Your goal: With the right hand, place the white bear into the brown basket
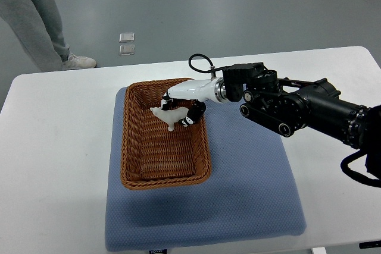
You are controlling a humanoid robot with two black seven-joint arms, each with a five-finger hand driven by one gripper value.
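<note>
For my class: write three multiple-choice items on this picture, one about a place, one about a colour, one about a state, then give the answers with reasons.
1. Where is the white bear?
A. on the bare table
B. over the brown basket
C. on the floor

2. What colour is the mat under the basket?
A. blue
B. red
C. green

3. What is the right robot hand doing?
A. hanging open
B. holding the bear
C. gripping the basket rim

Answers: B, the bear shows above the basket's weave; A, the mat is blue; B, its fingers close around the bear.
</note>
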